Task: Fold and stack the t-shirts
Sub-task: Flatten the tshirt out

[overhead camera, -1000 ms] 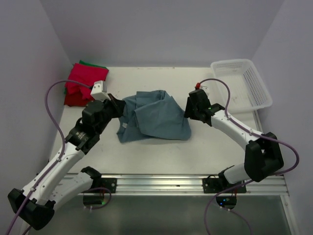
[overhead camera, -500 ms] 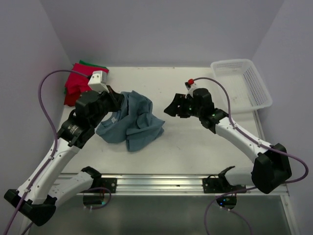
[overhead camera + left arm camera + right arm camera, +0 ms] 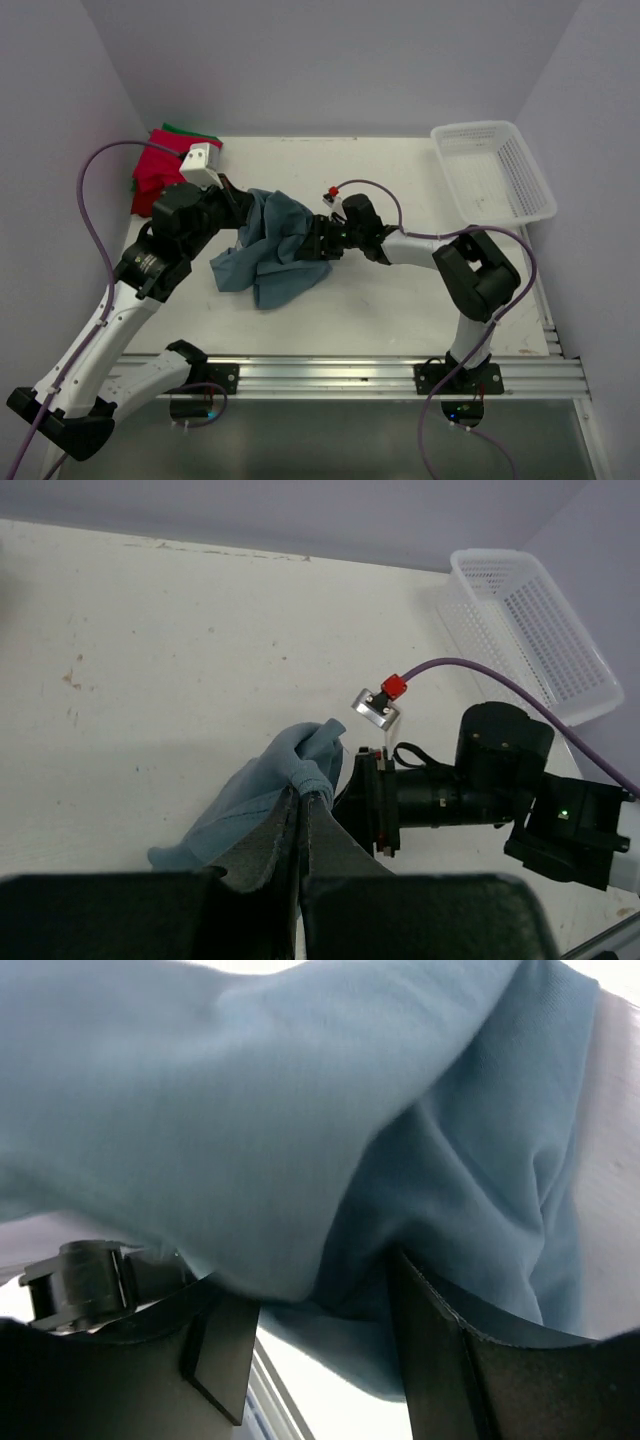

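The left gripper (image 3: 303, 810) pinches the blue-grey t-shirt (image 3: 270, 255) tightly, and the right gripper (image 3: 315, 1285) has its jaws apart around a fold.

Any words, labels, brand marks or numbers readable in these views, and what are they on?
None can be read. The blue-grey t-shirt, the red folded t-shirts and the white mesh basket show no writing. The right arm carries only a lit green light, with no characters.

One blue-grey t-shirt (image 3: 272, 248), one pile of red and green shirts (image 3: 165, 168), one white basket (image 3: 525, 170)
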